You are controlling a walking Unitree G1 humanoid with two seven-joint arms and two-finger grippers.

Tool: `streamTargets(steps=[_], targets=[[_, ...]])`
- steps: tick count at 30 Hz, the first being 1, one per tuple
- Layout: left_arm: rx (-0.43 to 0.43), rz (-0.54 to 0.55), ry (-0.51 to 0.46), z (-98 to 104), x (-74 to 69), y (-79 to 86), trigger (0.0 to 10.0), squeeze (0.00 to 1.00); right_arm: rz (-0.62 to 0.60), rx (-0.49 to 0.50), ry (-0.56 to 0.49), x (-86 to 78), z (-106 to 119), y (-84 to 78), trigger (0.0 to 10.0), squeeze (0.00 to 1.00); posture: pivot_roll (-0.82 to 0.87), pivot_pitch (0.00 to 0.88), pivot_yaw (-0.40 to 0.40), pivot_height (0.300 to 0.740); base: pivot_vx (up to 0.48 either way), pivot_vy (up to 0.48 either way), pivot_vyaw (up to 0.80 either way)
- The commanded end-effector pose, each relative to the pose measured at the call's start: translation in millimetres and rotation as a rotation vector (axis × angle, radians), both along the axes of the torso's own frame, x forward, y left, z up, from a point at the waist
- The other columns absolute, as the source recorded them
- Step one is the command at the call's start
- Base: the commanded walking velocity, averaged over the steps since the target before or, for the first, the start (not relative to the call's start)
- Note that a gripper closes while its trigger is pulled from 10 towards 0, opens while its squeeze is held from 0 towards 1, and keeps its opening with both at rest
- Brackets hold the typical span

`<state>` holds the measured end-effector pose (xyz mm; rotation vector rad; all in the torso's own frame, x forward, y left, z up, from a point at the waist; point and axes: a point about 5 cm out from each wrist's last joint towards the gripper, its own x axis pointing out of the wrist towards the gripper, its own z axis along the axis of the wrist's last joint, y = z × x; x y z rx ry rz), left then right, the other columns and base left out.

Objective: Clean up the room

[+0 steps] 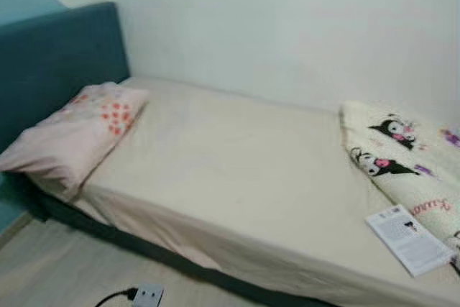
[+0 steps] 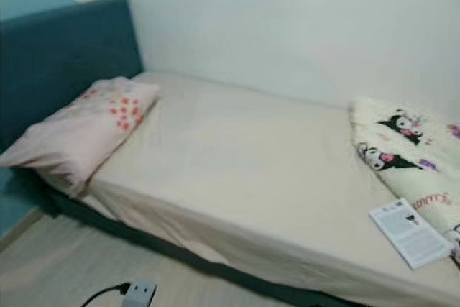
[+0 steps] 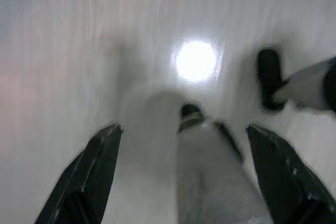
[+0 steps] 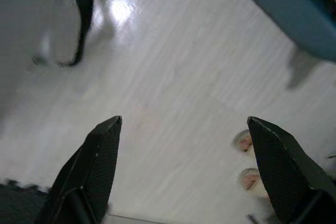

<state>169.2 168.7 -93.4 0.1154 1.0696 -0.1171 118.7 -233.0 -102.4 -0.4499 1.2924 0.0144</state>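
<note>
A single bed (image 1: 237, 177) with a cream sheet stands against the white wall. A pink flowered pillow (image 1: 79, 134) lies at its head by the blue headboard (image 1: 50, 62). A cream cartoon-print blanket (image 1: 410, 156) is bunched at the bed's right end, with a white booklet (image 1: 410, 239) lying beside it near the front edge. My left gripper (image 3: 184, 169) hangs open over the pale floor, above my own leg and foot. My right gripper (image 4: 184, 169) hangs open over the floor too, with two small round pinkish objects (image 4: 247, 161) lying below it.
A white part of my body with a black cable is over the light wood floor in front of the bed. The bed's dark blue base (image 4: 294, 9) runs along the floor near my right gripper. My feet (image 3: 270, 77) stand on the floor.
</note>
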Motion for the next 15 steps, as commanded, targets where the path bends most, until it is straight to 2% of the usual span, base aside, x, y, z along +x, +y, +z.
streamTargets(steps=[1,8,11,14,15], targets=[[0.024,-0.013,0.001,0.9,2.7,-0.4,10.0,0.00,-0.011,-0.008,-0.025,2.8,1.4,-2.3,10.0,0.00,0.07,0.000,0.003,0.729,0.000,0.000,-0.75],[0.070,-0.022,0.011,0.7,2.3,2.1,10.0,0.00,-0.039,0.008,-0.067,9.2,3.4,-2.0,10.0,0.00,0.07,0.000,0.003,0.729,0.000,0.000,-0.75],[0.122,-0.030,0.039,-0.2,0.5,5.0,10.0,0.00,-0.076,0.103,-0.149,23.5,7.4,3.3,10.0,0.00,0.07,0.000,0.003,0.729,0.000,0.000,-0.75],[0.124,-0.023,0.066,-1.2,-1.6,5.4,10.0,0.00,-0.079,0.143,-0.179,29.1,9.0,6.5,10.0,0.00,0.07,0.000,-0.006,0.729,0.000,0.000,-0.75],[0.115,-0.014,0.071,-1.5,-2.2,5.0,10.0,0.00,-0.073,0.148,-0.185,29.9,9.3,7.3,10.0,0.00,0.07,0.000,-0.006,0.729,0.000,0.000,0.00]])
